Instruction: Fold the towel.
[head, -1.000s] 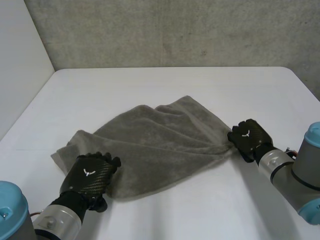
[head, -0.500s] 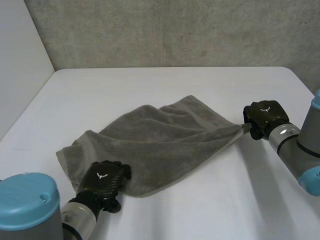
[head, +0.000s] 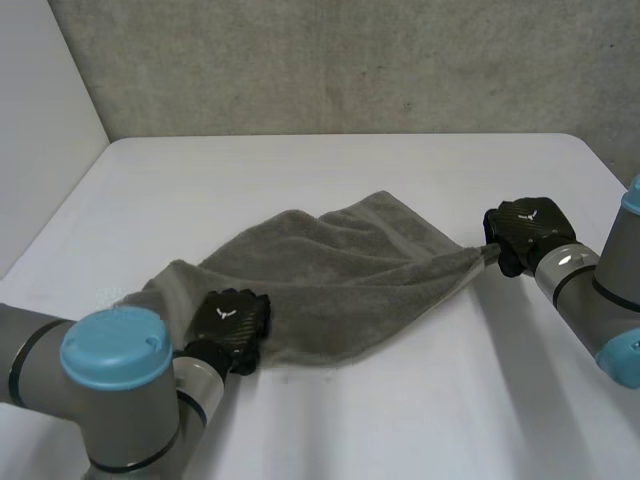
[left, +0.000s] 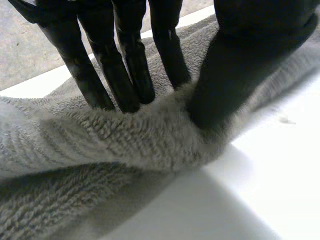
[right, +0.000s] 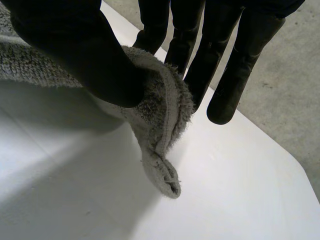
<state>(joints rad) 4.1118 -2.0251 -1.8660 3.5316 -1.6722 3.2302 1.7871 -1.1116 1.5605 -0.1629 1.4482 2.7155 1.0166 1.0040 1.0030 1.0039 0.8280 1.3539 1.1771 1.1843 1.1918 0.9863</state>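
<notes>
A grey towel (head: 330, 275) lies crumpled across the middle of the white table (head: 330, 170). My left hand (head: 233, 322) sits at the towel's near left edge. In the left wrist view its fingers (left: 122, 75) and thumb pinch a raised fold of the towel (left: 125, 135). My right hand (head: 525, 232) holds the towel's right corner, lifted a little off the table. In the right wrist view the thumb (right: 85, 55) presses the towel's corner (right: 160, 120) against the fingers, and the corner's tip hangs down below them.
A grey concrete wall (head: 340, 60) runs behind the table. A pale wall (head: 40, 120) stands at the left. Bare white table lies on all sides of the towel.
My left hand has moved in over the towel's near edge and closed on a fold. My right hand has pulled the right corner further right and up, stretching the towel.
</notes>
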